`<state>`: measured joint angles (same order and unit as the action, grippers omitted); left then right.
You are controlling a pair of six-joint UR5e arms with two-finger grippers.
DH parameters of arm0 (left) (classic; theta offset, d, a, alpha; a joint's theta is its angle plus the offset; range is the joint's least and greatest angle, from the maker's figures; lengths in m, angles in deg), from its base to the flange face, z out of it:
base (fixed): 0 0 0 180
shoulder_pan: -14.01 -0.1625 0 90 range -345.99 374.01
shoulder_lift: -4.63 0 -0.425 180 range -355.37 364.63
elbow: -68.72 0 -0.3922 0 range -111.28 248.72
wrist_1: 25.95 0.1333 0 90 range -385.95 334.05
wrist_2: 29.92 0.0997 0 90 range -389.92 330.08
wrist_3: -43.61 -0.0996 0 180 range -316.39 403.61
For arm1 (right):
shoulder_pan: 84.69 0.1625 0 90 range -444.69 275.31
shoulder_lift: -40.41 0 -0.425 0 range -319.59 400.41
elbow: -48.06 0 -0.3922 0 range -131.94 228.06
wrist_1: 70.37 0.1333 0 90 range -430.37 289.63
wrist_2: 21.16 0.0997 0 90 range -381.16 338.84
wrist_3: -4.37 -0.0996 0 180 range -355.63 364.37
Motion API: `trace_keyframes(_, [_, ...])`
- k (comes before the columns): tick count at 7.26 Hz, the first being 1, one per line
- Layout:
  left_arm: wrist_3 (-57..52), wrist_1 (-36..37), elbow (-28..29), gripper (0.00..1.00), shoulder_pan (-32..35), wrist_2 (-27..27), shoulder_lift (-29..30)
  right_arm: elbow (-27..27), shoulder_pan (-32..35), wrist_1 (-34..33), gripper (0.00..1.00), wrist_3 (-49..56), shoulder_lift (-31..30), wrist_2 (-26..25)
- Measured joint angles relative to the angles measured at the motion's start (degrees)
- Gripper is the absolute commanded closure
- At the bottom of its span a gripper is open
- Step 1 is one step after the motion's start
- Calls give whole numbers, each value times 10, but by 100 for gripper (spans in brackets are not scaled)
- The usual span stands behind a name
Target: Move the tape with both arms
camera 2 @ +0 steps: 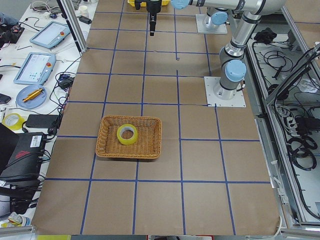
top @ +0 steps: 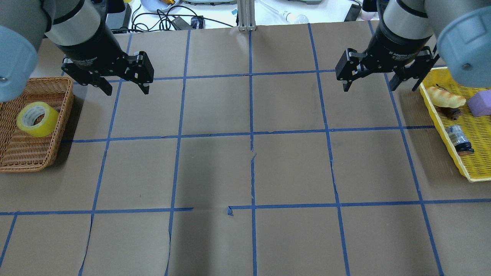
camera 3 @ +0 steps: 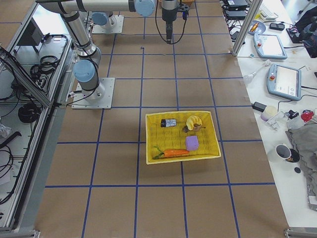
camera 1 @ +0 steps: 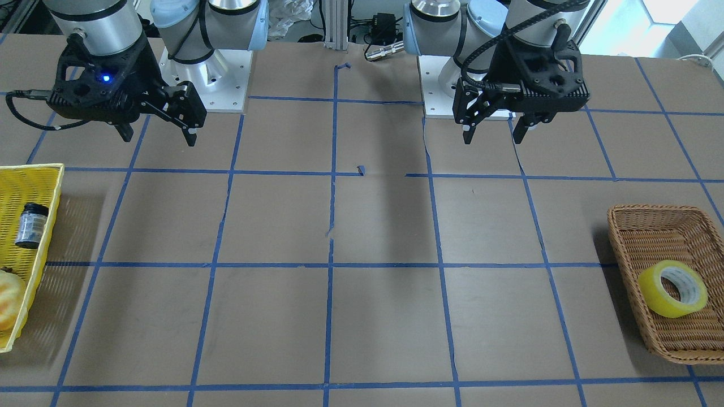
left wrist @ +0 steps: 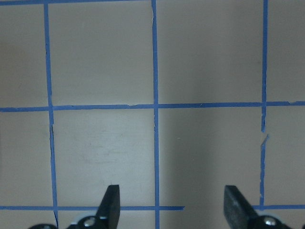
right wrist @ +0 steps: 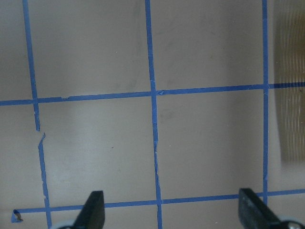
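Observation:
The yellow tape roll (top: 37, 119) with its white core lies in a wicker basket (top: 23, 153) at the table's left end. It also shows in the front view (camera 1: 673, 288) and the left side view (camera 2: 127, 134). My left gripper (top: 126, 91) hangs open and empty above the table, beyond and to the right of the basket; it also shows in the front view (camera 1: 493, 138) and its wrist view (left wrist: 172, 200). My right gripper (top: 372, 88) is open and empty beside the yellow tray; it also shows in the front view (camera 1: 158, 140) and its wrist view (right wrist: 172, 207).
A yellow plastic tray (top: 466, 168) at the table's right end holds a small dark bottle (top: 458, 140), a purple block (top: 479, 104), a carrot (camera 3: 171, 153) and a bread roll. Blue tape lines grid the brown table. Cables and devices lie beyond the far edge.

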<state>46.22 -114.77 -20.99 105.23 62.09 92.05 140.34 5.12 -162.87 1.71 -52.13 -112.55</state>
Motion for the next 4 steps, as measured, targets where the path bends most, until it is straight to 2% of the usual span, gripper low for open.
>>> trace_keyframes(1, [2, 0, -2, 0, -1, -1, -1, 0, 0, 0, 0, 0, 0, -1])
trace_keyframes(4, [4, 0, -3, 0, -1, -3, -1, 1, 0, 0, 0, 0, 0, -2])
